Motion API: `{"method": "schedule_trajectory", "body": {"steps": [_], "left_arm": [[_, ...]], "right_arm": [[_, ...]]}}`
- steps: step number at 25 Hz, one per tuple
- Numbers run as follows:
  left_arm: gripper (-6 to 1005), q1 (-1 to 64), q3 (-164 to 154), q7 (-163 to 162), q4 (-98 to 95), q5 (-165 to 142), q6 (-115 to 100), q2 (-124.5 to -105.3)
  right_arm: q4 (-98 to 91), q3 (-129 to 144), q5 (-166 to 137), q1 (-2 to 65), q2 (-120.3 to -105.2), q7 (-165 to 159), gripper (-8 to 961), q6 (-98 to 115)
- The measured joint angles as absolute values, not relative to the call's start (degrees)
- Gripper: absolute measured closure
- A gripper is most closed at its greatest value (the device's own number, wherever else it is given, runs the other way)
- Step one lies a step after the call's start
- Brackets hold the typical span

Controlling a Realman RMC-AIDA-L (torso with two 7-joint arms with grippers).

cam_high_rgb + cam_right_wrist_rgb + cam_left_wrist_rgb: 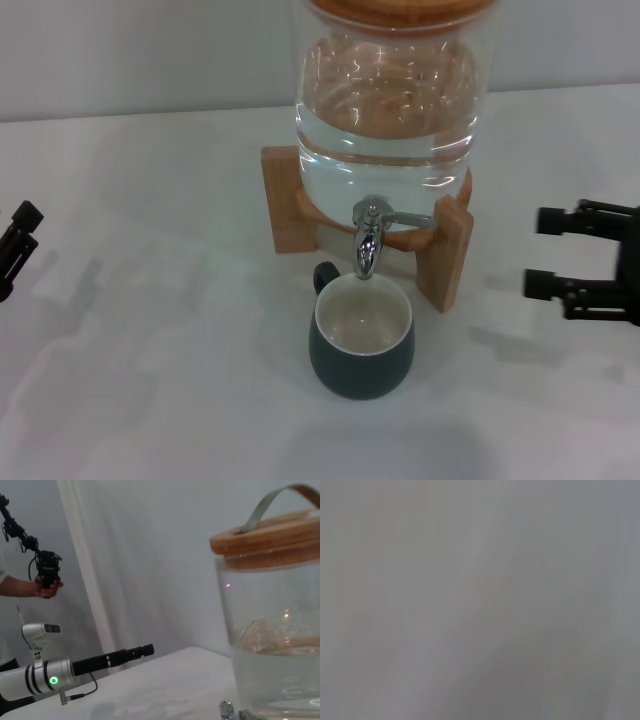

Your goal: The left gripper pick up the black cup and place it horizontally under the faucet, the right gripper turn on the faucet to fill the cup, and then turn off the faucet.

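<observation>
On the white surface point(150, 330), a large glass jar point(385, 100) of water sits in a wooden stand point(445, 250). Directly below the jar's chrome faucet point(367, 238) stands the black cup point(361, 340), upright, untouched. Well right of the jar hovers the right pincer point(545, 252), fingers spread and empty. Far left of the jar, the left pincer point(15, 245) shows only partly; it is empty, but I cannot tell whether it is open or closed.

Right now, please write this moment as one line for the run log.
black cup: upright under faucet, apparently empty | left gripper: table's left edge, holding nothing | right gripper: open, right of glass jar
</observation>
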State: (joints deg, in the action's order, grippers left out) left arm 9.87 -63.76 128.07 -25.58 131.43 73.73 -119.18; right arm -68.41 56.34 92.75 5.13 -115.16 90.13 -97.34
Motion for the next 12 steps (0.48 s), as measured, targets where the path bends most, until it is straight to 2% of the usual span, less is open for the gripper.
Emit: {"method": "schedule_trajectory", "body": {"steps": [12], "left_arm": [[391, 10.29, -63.72, 128.06, -24.21, 131.50, 73.74, -119.18]], "right_arm": [[-75.26, 70.38, 93.18, 5.27, -115.23, 83.79, 144, -84.65]]}}
